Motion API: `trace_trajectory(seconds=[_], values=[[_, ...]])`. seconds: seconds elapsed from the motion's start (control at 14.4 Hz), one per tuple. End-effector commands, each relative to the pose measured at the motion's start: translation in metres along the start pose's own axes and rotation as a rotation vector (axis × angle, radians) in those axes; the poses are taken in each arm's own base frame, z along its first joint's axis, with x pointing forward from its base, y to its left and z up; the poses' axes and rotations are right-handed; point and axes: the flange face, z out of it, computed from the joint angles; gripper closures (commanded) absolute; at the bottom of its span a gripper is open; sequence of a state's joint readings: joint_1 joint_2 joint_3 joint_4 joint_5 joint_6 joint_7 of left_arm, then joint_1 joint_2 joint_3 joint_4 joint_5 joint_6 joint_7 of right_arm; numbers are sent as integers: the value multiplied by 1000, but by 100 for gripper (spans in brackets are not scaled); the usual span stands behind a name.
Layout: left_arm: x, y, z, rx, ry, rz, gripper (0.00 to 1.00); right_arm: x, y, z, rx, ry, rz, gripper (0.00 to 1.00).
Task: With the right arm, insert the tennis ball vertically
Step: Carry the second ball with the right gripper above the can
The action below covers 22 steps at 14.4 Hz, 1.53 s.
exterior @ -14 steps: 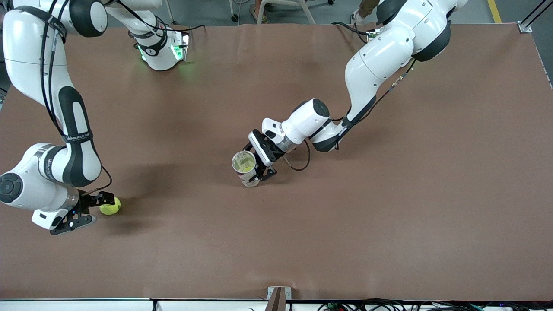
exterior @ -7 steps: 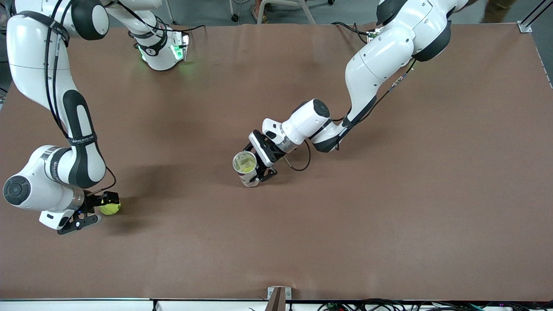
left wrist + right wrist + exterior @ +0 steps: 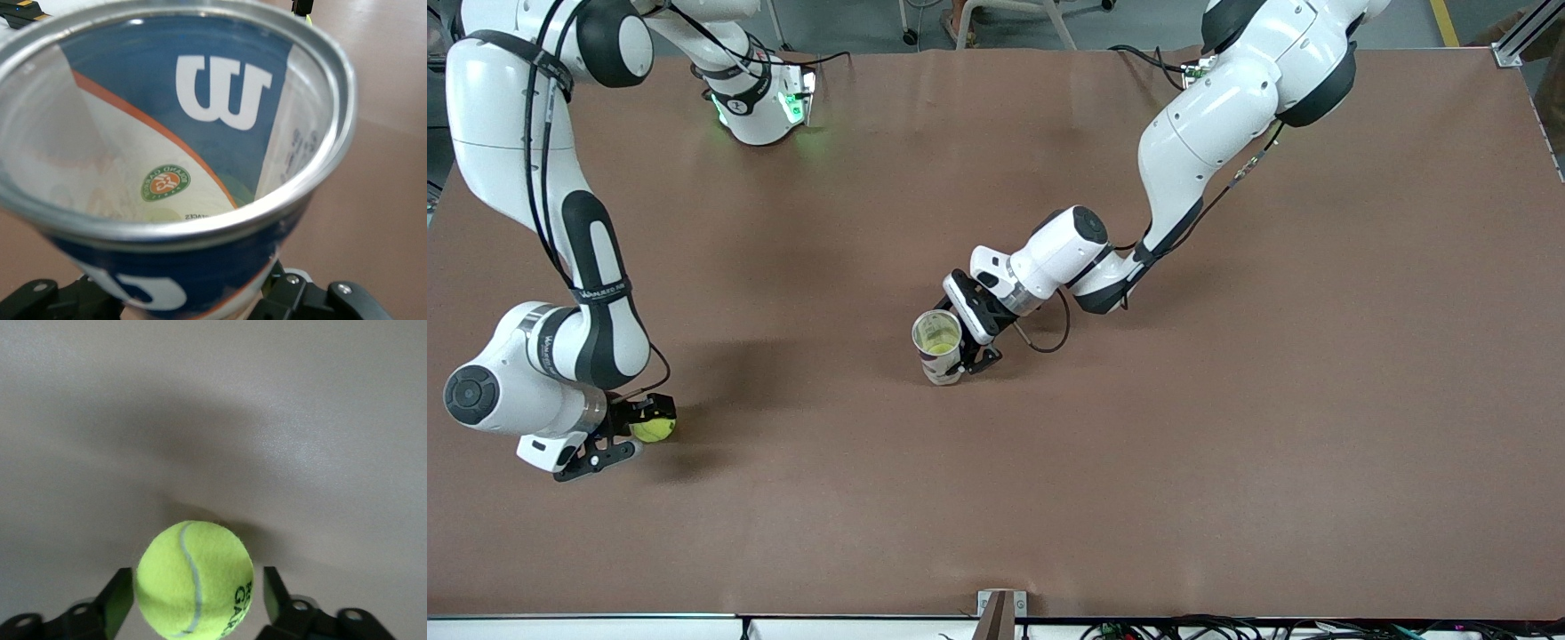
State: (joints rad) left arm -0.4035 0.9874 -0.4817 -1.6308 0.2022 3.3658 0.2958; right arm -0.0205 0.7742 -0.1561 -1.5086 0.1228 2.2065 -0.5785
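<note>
A yellow-green tennis ball (image 3: 654, 428) (image 3: 195, 580) lies on the brown table toward the right arm's end. My right gripper (image 3: 643, 429) (image 3: 195, 600) is low at the table, with its fingers on either side of the ball. One finger (image 3: 119, 600) touches the ball and the other (image 3: 275, 593) stands a small gap off. Mid-table, an open-topped blue and white ball can (image 3: 938, 342) (image 3: 200, 167) stands upright. My left gripper (image 3: 960, 356) (image 3: 180, 303) is shut on its lower body. Something yellow-green (image 3: 233, 190) shows at the can's bottom.
Bare brown table (image 3: 1227, 444) lies between the ball and the can. The right arm's base (image 3: 760, 107) with green lights stands at the table's edge farthest from the front camera. A bracket (image 3: 996, 609) sits at the nearest edge.
The right gripper's fingers have narrowed around the ball, and that arm has drawn in a little. The left arm has nudged the can slightly toward its own end.
</note>
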Motion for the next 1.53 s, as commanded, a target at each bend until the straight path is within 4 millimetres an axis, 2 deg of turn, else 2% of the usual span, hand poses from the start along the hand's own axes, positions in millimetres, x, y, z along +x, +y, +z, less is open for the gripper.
trace_trajectory(seconds=[0.0, 0.14, 0.35, 0.49, 0.62, 0.69, 0.83, 0.9, 1.04, 1.25, 1.39, 1.46], values=[[-34, -6, 3, -6, -78, 25, 25, 2, 2, 0, -2, 4, -16, 42], [-36, -15, 1, 3, -79, 44, 25, 2, 3, 0, -3, 3, -15, 48], [-38, -16, 1, 2, -81, 41, 25, 2, 2, -3, 5, 4, -8, 62], [-41, -14, 2, -1, -86, 41, 25, 5, -6, -17, 28, 11, -6, 63], [-51, -10, 1, -10, -105, 38, 25, 7, -25, -52, 165, 33, 36, 64], [-53, -16, -1, -5, -107, 34, 25, 7, -36, -73, 258, 63, 70, 64], [-55, -16, -2, -7, -106, 45, 25, 15, -71, -107, 417, 107, 98, 65], [-55, -17, -2, -5, -106, 45, 25, 20, -90, -118, 459, 105, 104, 65], [-53, -18, -2, -4, -103, 42, 25, 25, -119, -132, 491, 76, 120, 65], [-45, -17, -2, -1, -89, 45, 25, 30, -137, -145, 488, 80, 107, 65], [-47, -16, -1, -3, -93, 48, 25, 29, -145, -156, 497, 67, 125, 65], [-48, -15, -1, -5, -95, 50, 25, 28, -157, -165, 513, 44, 143, 65]])
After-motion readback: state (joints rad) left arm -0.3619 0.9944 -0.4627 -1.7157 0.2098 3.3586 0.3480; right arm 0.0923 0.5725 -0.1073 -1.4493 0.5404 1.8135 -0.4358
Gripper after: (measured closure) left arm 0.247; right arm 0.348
